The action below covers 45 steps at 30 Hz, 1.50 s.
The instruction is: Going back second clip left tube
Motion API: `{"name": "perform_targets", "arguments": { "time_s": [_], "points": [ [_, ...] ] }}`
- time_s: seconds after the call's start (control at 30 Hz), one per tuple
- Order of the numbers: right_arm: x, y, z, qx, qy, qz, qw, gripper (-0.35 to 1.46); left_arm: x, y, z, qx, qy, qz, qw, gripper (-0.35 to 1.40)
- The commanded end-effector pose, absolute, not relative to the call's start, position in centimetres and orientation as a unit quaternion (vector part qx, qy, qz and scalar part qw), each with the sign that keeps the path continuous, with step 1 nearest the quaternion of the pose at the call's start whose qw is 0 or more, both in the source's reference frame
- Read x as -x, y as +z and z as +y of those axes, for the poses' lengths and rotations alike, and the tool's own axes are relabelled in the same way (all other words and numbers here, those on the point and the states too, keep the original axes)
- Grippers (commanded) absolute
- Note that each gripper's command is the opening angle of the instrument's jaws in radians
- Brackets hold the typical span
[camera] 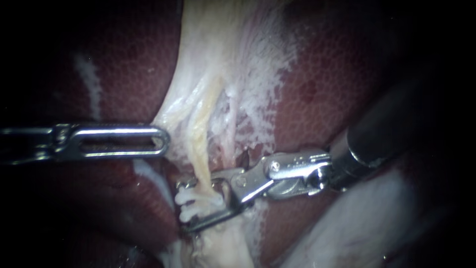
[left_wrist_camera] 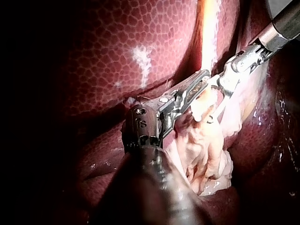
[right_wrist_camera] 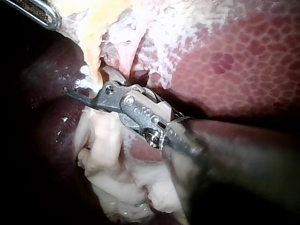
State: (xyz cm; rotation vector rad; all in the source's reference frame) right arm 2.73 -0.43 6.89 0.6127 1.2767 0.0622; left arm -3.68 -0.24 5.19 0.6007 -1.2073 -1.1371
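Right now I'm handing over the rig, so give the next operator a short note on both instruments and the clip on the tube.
Left instrument: tip rests against pale tissue beside the tube.
Right instrument: jaws open, straddling the tube, a white clip on it between them.
Done: clip sits on the tube.
To do: back the right instrument off the tube without snagging the clip.

Surgical setting: liver (camera: 347, 74), clipped tube (camera: 202, 149)

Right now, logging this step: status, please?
Right instrument jaws open around the tube. White clips on it. Left instrument at tissue edge, clear of path.
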Motion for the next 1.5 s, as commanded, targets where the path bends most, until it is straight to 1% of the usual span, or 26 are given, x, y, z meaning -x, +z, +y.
{"name": "perform_targets", "arguments": {
  "time_s": [0.03,0.2,0.37,0.67,0.87,1.03,1.27,1.5],
  "points": [
    [-2.73,6.88,-0.43,-0.277,0.022,0.588,0.759,0.59,3.68,5.19,-0.24,-0.263,-0.498,-0.528,0.636,-0.35],
    [-2.73,6.88,-0.43,-0.258,-0.003,0.597,0.76,0.6,3.68,5.19,-0.24,-0.263,-0.498,-0.528,0.636,-0.35],
    [-2.66,6.87,-0.43,-0.257,-0.003,0.597,0.76,0.6,3.68,5.19,-0.25,-0.263,-0.497,-0.528,0.636,-0.35],
    [-2.22,6.75,-0.32,-0.25,0.009,0.594,0.764,0.6,3.67,5.24,-0.25,-0.263,-0.497,-0.53,0.635,-0.35],
    [-1.73,6.59,-0.21,-0.241,0.023,0.591,0.77,0.6,3.66,5.25,-0.25,-0.263,-0.496,-0.53,0.635,-0.35],
    [-1.39,6.39,-0.05,-0.237,0.044,0.585,0.774,0.6,3.66,5.26,-0.25,-0.263,-0.496,-0.53,0.635,-0.35],
    [-1.08,6.08,0.19,-0.219,0.046,0.586,0.779,0.6,3.66,5.31,-0.24,-0.262,-0.496,-0.529,0.637,-0.35],
    [-0.91,5.91,0.33,-0.213,0.045,0.591,0.777,0.6,3.67,5.32,-0.25,-0.262,-0.496,-0.528,0.638,-0.35]
  ]
}}
